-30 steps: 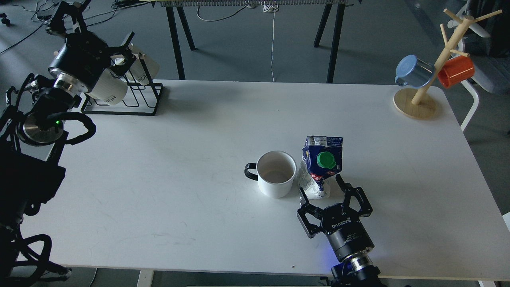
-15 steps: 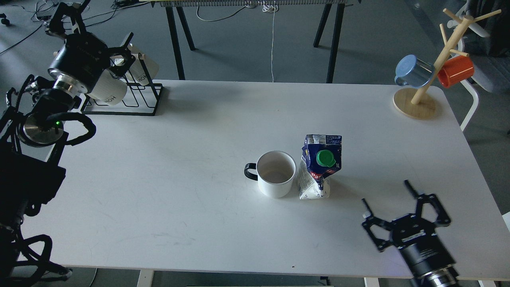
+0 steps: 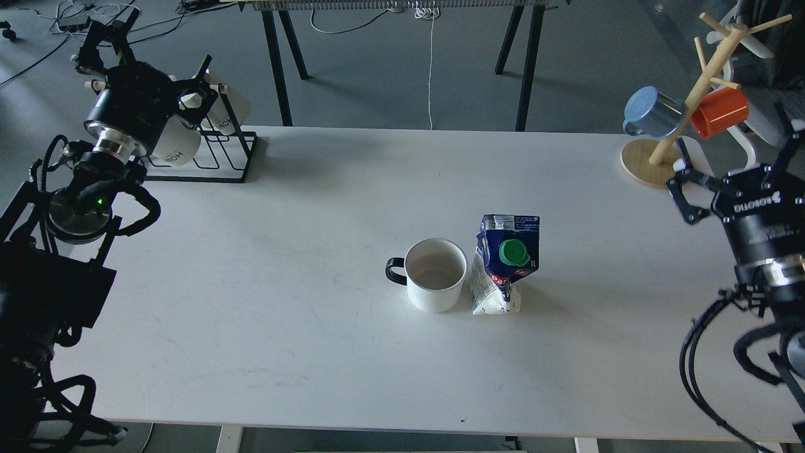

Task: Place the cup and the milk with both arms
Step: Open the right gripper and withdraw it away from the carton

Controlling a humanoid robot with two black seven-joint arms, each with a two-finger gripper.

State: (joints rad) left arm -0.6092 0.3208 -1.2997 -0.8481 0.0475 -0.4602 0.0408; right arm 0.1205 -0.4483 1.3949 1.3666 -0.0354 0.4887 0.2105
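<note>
Now the white round cup (image 3: 436, 274) and the blue milk carton (image 3: 505, 264) stood touching mid-table, so placing looked done, and both wide-open, empty grippers, left (image 3: 149, 63) and right (image 3: 732, 160), needed only rest.

Counted on the surface (image 3: 314, 340) are one white cup (image 3: 435, 274), one milk carton (image 3: 505, 263), one wooden mug tree (image 3: 685, 100) bearing two mugs, blue (image 3: 654, 113) and orange (image 3: 720, 112), and one black wire rack (image 3: 210, 157).
</note>
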